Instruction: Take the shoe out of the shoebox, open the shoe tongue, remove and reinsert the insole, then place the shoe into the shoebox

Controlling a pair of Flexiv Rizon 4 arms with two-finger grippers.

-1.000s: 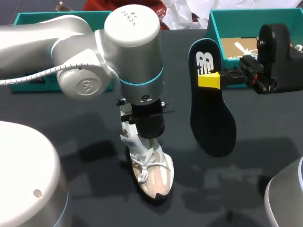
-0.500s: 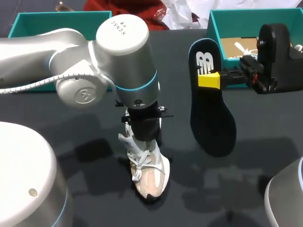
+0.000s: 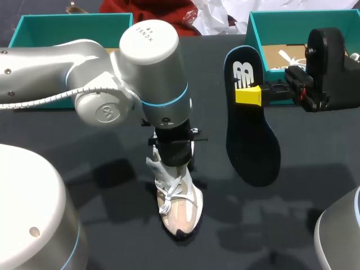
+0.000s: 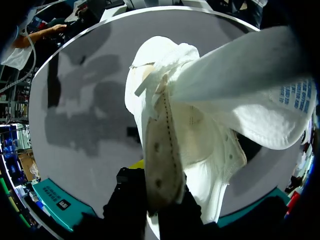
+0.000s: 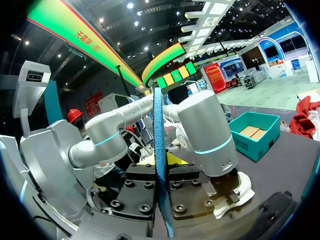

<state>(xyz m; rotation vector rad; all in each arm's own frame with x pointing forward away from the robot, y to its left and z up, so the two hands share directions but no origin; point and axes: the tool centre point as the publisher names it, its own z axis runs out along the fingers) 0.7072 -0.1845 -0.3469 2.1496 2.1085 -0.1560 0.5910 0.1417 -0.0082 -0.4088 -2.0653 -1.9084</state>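
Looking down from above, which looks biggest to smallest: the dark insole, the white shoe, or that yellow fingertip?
1. long dark foam insole
2. white lace-up shoe, partly hidden under left arm, so unsure
3. yellow fingertip, clearly smallest

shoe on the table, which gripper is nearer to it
Left. The left gripper is clamped on the shoe itself; the right gripper is off to its side, holding the insole.
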